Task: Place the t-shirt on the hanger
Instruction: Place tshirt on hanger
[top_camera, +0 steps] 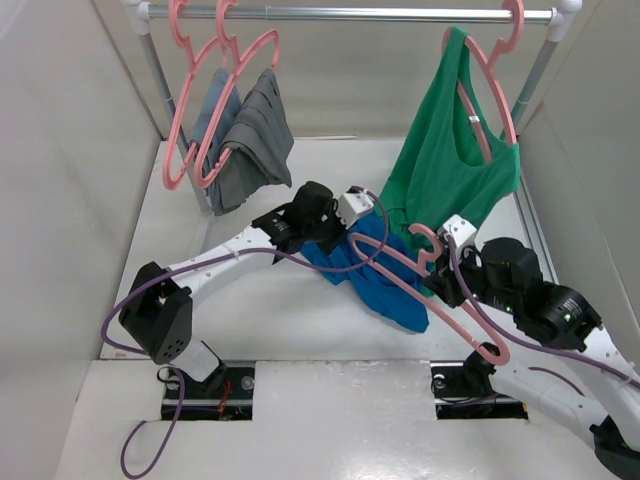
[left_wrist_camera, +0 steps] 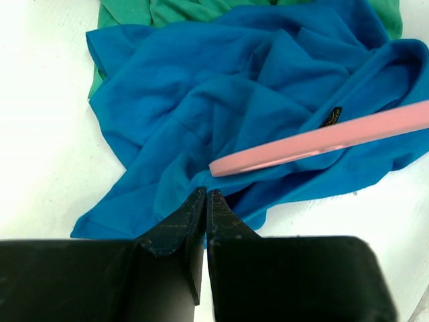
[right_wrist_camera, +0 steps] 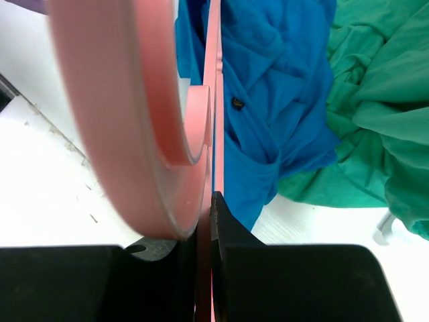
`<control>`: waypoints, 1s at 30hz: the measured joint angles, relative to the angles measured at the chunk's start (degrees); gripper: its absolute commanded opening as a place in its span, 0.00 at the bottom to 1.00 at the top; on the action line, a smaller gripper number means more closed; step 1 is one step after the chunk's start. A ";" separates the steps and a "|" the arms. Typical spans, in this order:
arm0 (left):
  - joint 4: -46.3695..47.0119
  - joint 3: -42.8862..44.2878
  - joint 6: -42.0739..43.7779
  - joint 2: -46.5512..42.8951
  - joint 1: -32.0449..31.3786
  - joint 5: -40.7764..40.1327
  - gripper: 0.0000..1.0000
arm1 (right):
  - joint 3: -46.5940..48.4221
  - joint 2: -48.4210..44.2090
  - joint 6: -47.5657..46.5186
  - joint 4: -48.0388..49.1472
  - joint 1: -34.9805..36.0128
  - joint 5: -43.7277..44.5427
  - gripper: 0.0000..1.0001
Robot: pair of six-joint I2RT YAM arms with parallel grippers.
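The blue t-shirt (top_camera: pixel 385 288) lies crumpled on the white table (top_camera: pixel 250 300), about midway between the two arms, with its collar and a small dark label facing up. Across it runs the pink hanger (left_wrist_camera: pixel 322 137). One arm of the hanger lies over the cloth near the collar, and its tip shows in the left wrist view. The right tool (right_wrist_camera: pixel 209 201) is clamped on the hanger near the hook, which curves up large and blurred in front of the right wrist camera. The left tool (left_wrist_camera: pixel 204 194) is clenched, its fingertips pressed together just over the near edge of the t-shirt. We cannot tell whether it touches the cloth. Beyond the t-shirt and touching it is the hem of a green top (top_camera: pixel 450 160), which hangs from a rail (top_camera: pixel 350 14) at the back right. Grey clothes (top_camera: pixel 245 140) hang at the back left of the same rail.
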 measured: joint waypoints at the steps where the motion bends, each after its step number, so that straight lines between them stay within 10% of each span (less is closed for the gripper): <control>1: -0.04 0.00 0.09 0.09 0.00 -0.02 0.00 | -0.28 -0.13 0.00 0.11 0.00 -0.24 0.00; 30: 0.87 0.00 1.90 1.22 0.00 -1.70 0.00 | -0.26 -1.38 0.22 -0.68 0.00 -0.83 0.00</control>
